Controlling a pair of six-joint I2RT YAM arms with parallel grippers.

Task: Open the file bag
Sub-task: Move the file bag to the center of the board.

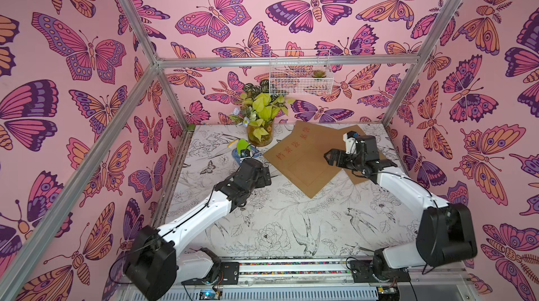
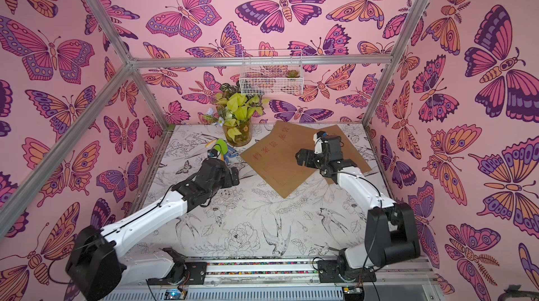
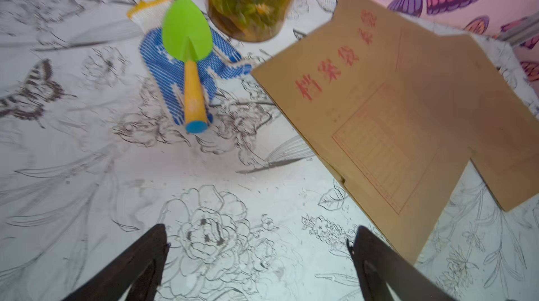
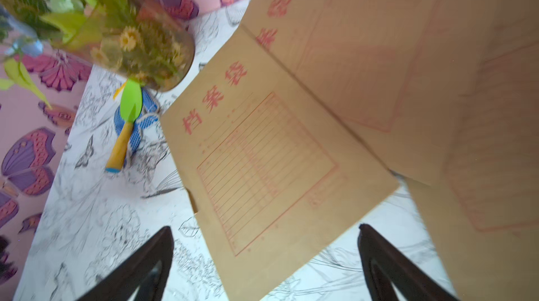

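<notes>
A brown paper file bag (image 1: 300,165) (image 2: 277,168) lies flat on the table, its face with red characters and a ruled box turned up. It rests on top of two more brown file bags (image 1: 318,132) (image 1: 361,177). My right gripper (image 1: 332,158) (image 4: 265,244) hovers open over the top bag's near right corner (image 4: 262,153), holding nothing. My left gripper (image 1: 266,175) (image 3: 259,244) is open over bare table just left of the bag (image 3: 393,116), and one of its fingertips (image 3: 364,250) is close to the bag's edge. No opening or flap shows.
A glass jar of plants (image 1: 260,133) stands at the back, left of the bags. In front of it a green trowel (image 3: 186,34) lies on a blue glove (image 3: 169,75). A white wire basket (image 1: 300,72) hangs on the back wall. Aluminium frame posts (image 1: 404,81) stand at the back corners.
</notes>
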